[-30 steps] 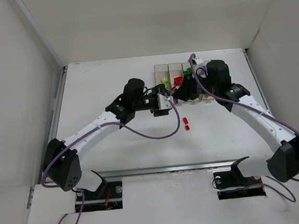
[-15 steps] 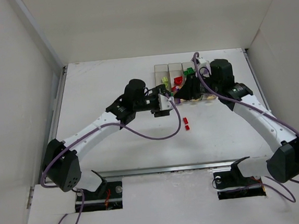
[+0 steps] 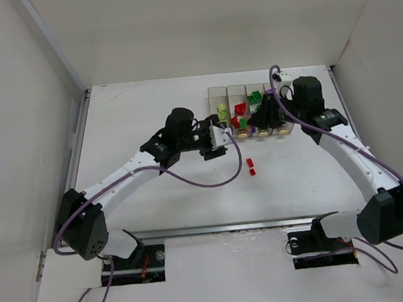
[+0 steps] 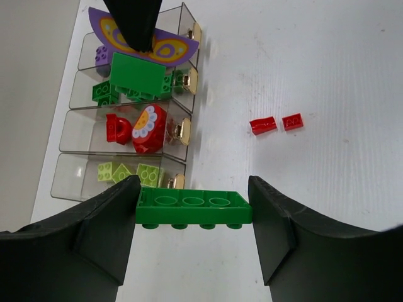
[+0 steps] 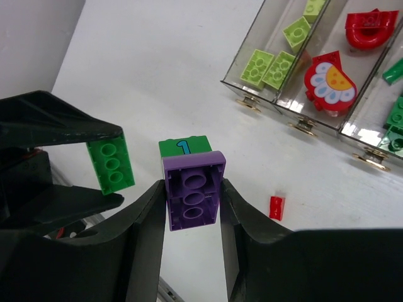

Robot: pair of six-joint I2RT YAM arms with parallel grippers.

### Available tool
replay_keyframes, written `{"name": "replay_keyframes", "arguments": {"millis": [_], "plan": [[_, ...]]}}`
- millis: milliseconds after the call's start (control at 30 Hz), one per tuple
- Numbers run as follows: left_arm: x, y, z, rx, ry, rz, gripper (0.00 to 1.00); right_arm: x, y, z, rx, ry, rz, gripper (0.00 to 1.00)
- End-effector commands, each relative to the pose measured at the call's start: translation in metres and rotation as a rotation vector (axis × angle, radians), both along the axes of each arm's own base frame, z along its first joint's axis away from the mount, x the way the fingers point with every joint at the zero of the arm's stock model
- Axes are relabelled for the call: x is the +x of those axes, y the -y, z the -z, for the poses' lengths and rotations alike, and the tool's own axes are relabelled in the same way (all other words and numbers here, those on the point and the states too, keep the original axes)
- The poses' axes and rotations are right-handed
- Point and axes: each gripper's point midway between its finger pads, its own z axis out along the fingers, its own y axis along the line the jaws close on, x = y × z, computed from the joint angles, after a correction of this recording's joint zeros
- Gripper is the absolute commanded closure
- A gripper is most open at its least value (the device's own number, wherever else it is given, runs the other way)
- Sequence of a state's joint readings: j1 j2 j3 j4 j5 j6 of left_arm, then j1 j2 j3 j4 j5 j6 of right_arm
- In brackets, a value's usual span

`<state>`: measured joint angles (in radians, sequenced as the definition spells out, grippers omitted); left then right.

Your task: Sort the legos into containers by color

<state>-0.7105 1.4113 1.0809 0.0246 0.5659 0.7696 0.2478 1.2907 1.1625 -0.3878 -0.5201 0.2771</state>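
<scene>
Two bricks held: left fingers [image 4: 94,233] pinch a green plate [image 4: 194,208] beside the bins [image 4: 82,176]; right fingers [image 5: 135,245], pinching a purple-green clump [image 5: 193,189], have swung rightward over the bins (green plate drop looks next)

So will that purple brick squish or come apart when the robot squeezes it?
Probably no squishing: the purple brick looks like hard plastic, with square edges between the jaws. It seems stuck to a green brick, so both would likely travel together. Its smooth sides might slip if gripped loosely.
</scene>
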Motion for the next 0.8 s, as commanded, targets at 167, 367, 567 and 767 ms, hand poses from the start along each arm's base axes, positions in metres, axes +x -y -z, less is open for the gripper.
{"name": "replay_keyframes", "arguments": {"millis": [167, 367, 567, 767], "plan": [[0.012, -0.007, -0.017, -0.094, -0.034, -0.11, 1.0, 0.032, 0.045, -0.018, -0.053, 0.049, 0.177, 1.0], [0.044, 0.025, -0.016, -0.152, -0.065, -0.118, 1.0, 0.044, 0.082, -0.033, -0.1, 0.122, 0.328, 1.0], [0.091, 0.086, -0.012, -0.211, -0.127, -0.107, 1.0, 0.051, 0.129, -0.06, -0.159, 0.217, 0.573, 1.0], [0.138, 0.153, -0.008, -0.375, -0.106, -0.075, 1.0, 0.039, 0.159, -0.082, -0.202, 0.263, 0.738, 1.0]]}}
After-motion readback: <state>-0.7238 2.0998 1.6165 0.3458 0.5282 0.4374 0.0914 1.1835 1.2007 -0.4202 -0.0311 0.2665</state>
